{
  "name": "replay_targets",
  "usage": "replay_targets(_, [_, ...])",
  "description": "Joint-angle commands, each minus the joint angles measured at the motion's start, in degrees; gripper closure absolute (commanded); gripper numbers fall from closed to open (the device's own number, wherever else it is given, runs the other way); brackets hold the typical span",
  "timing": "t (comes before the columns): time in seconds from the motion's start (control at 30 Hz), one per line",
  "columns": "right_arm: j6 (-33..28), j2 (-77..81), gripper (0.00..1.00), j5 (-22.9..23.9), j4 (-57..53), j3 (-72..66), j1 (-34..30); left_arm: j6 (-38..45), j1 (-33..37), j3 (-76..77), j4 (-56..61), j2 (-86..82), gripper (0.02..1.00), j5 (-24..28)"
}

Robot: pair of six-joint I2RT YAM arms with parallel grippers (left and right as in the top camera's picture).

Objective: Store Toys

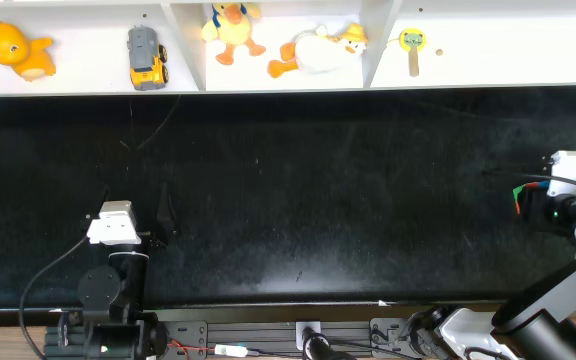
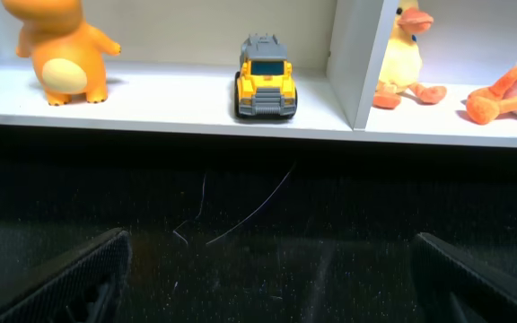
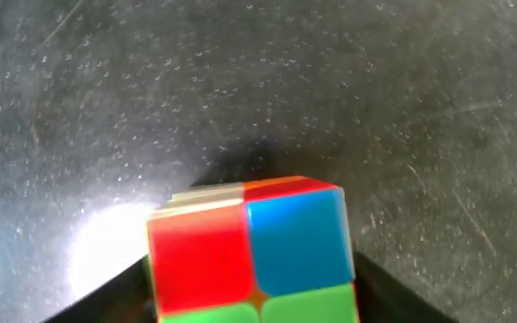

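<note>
- the right gripper (image 3: 255,292) is clamped on a small multicoloured plastic puzzle cube (image 3: 249,247) with red, blue and green faces, over the black counter (image 1: 318,200) near its right end.
- the left gripper (image 2: 272,269) hangs with jaws spread wide, holding nothing, facing the white shelf (image 1: 268,82).
- the shelf holds an orange plastic figure (image 1: 20,50), a yellow-and-grey toy truck (image 1: 147,58) and two plush ducks (image 1: 232,30).

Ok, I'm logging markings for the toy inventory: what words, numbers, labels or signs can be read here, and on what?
None can be read.
The truck, orange toy, yellow duck, white duck and cube show no legible words, numbers or signs.
The paddle has a round mark on its head, too small to read.
</note>
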Motion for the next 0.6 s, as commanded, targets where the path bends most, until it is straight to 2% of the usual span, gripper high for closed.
replay_targets(0.03, [1.05,0.02,0.441,0.90,0.26,0.17,0.61,-1.05,-0.37,-0.11,-0.11,-0.68,0.020,0.57])
replay_targets(0.27, [3.23,-0.92,0.542,0.92,0.26,0.17,0.61,-1.05,-0.37,-0.11,-0.11,-0.68,0.020,0.55])
replay_targets(0.6, [14.67,-10.95,0.514,-0.87,3.02,0.31,3.76,-1.05,-0.37,-0.11,-0.11,-0.68,0.020,0.55])
